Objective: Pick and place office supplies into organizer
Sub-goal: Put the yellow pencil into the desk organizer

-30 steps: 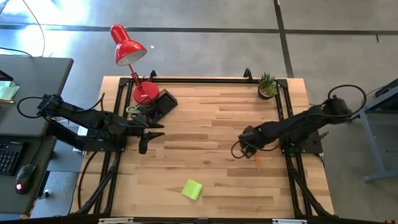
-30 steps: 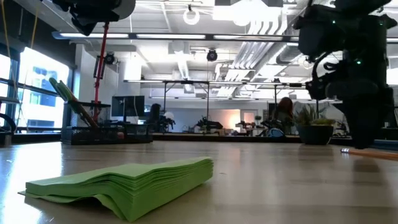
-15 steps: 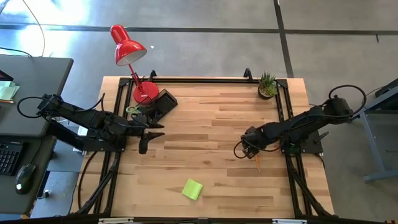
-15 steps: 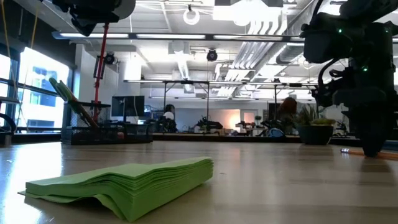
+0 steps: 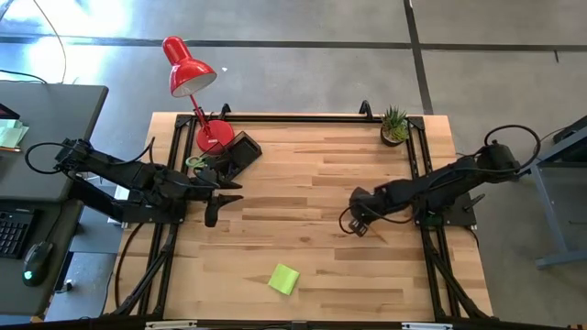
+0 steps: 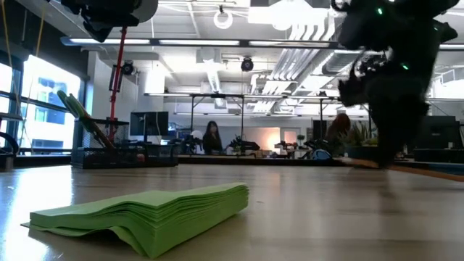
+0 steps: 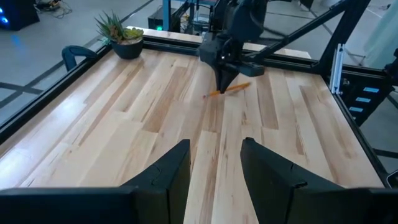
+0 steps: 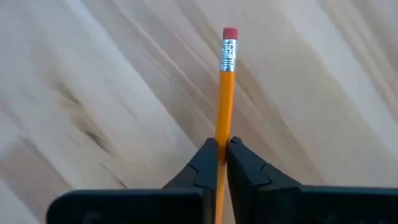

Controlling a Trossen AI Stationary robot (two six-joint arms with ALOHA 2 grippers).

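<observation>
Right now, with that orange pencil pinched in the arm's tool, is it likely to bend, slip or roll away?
The pencil looks like a thin, straight stick, so it should stay stiff. The right tool is shut on a short stretch, with the eraser end sticking out, so it might pivot or slip if bumped. Set down on the smooth wooden table, it would probably roll.

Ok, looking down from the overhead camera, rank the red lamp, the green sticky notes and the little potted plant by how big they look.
1. Red lamp, clearly largest, though its raised shade sits nearer the camera.
2 and 3. Green sticky notes and potted plant look about alike; I wouldn't rank them.
</observation>
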